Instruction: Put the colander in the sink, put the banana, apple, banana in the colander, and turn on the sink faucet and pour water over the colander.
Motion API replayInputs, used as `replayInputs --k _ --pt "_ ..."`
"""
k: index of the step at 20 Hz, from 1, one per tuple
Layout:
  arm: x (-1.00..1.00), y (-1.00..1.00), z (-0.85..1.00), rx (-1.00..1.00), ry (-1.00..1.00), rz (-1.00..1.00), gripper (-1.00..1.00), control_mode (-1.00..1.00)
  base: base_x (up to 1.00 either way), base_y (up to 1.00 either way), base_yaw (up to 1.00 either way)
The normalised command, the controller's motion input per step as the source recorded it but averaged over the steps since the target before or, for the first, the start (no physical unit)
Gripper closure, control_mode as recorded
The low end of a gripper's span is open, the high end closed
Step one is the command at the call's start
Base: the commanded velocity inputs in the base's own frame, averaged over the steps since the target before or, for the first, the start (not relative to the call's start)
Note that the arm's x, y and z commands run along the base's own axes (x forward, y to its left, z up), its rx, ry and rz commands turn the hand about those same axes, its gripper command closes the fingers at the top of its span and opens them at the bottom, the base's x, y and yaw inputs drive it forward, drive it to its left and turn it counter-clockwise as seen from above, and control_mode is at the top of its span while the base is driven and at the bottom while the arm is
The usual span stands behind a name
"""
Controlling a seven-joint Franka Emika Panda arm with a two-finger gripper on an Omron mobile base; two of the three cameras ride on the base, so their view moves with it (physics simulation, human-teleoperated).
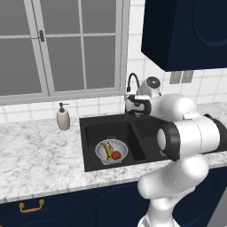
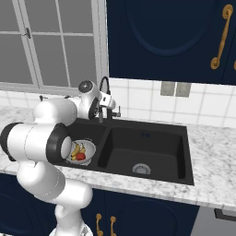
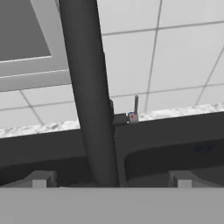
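In the left basin of the sink (image 1: pixel 91 146), at about 7 o'clock from the faucet (image 1: pixel 132 84), the colander (image 1: pixel 111 150) holds two bananas (image 1: pixel 107 150) and the apple (image 1: pixel 116 155). The step in hand is probably swinging the spout over the colander. The gripper (image 3: pixel 111 179) hangs released, its jaws spread either side of the spout. It should gently push the spout left, toward the colander. The hand view reveals the faucet's small lever most clearly; the base views show the fruit.

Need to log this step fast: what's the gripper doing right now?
Gripper: open, holding nothing, its fingers either side of the sink faucet.
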Motion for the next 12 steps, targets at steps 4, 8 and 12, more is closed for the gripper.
replayInputs --k 4,8,12 --pt "0.37 0.35 -0.14 -0.01 0.00 0.00 -1.00 -1.00 0.00 0.00 0.00" --pt "0.52 0.54 -0.01 0.00 0.00 0.00 -1.00 -1.00 0.00 0.00 0.00" --pt "0.46 0.36 0.10 0.00 0.02 0.00 -1.00 -1.00 0.00 0.00 0.00"
